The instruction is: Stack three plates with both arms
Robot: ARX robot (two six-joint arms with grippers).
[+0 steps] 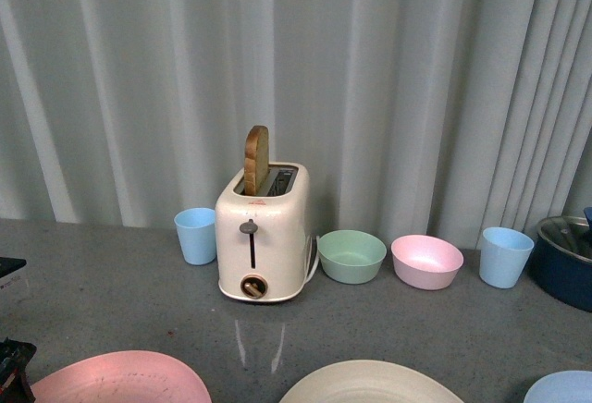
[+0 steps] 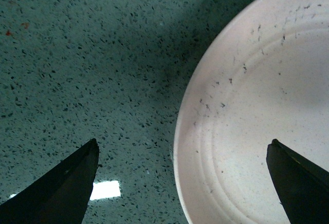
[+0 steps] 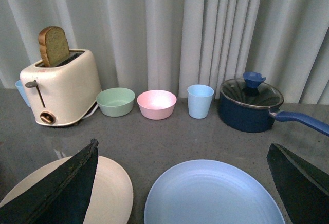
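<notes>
Three plates lie side by side along the near edge of the grey counter: the pink plate (image 1: 120, 377) at left, the cream plate (image 1: 370, 383) in the middle, the light blue plate (image 1: 562, 387) at right. My left gripper (image 2: 182, 154) hangs open over the pink plate's (image 2: 257, 116) rim, one finger above the counter, the other above the plate. My right gripper (image 3: 182, 154) stands open above the light blue plate (image 3: 213, 193), with the cream plate (image 3: 110, 193) beside it. Only a dark piece of the left arm (image 1: 11, 366) shows in the front view.
Along the back stand a cream toaster (image 1: 262, 232) with a slice of bread, a blue cup (image 1: 196, 235), a green bowl (image 1: 351, 255), a pink bowl (image 1: 426, 261), another blue cup (image 1: 505, 256) and a dark blue lidded pot (image 3: 251, 103) with a long handle.
</notes>
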